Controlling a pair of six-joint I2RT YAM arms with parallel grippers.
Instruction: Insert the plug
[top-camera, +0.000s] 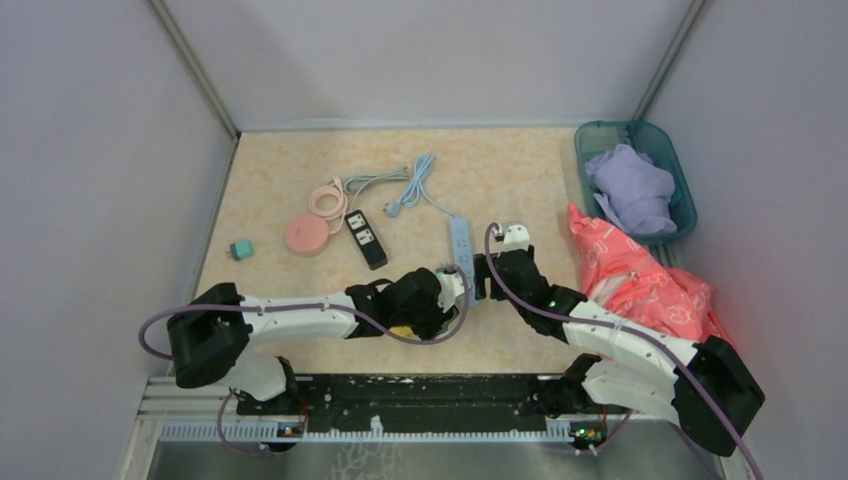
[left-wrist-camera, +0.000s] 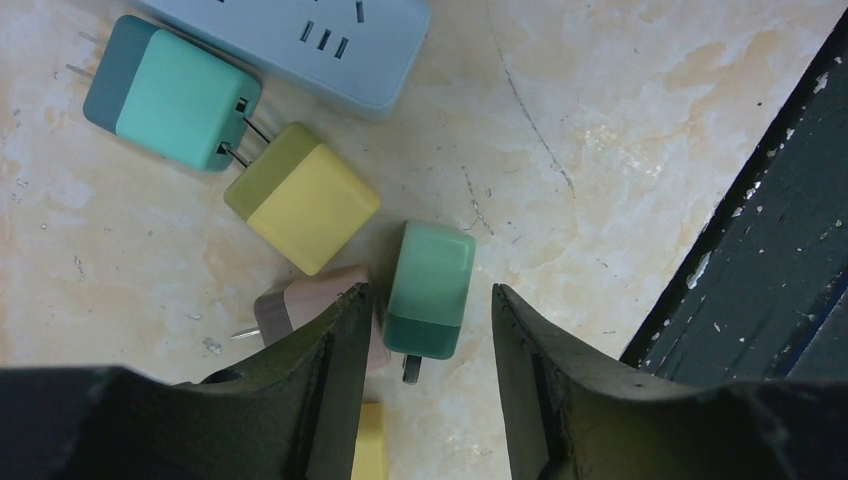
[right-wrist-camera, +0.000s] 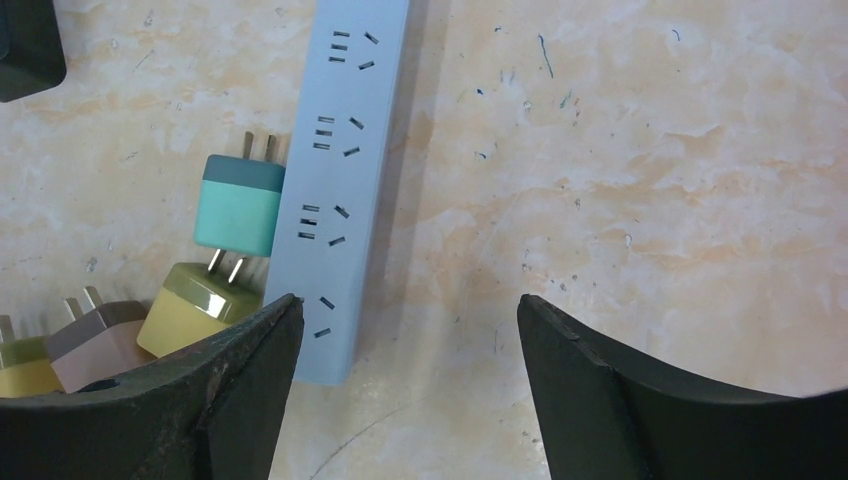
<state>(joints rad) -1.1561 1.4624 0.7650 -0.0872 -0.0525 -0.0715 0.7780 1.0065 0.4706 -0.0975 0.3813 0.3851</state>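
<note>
Inspecting progress: insertion not yet begun. The green plug (left-wrist-camera: 432, 285) lies loose on the counter (right-wrist-camera: 650, 180), ungrasped, framed between the spread fingers of the left gripper (left-wrist-camera: 430, 300). The right gripper (right-wrist-camera: 410, 320), likewise released, hovers over the blue power strip (right-wrist-camera: 345, 180), whose visible sockets are vacant.
</note>
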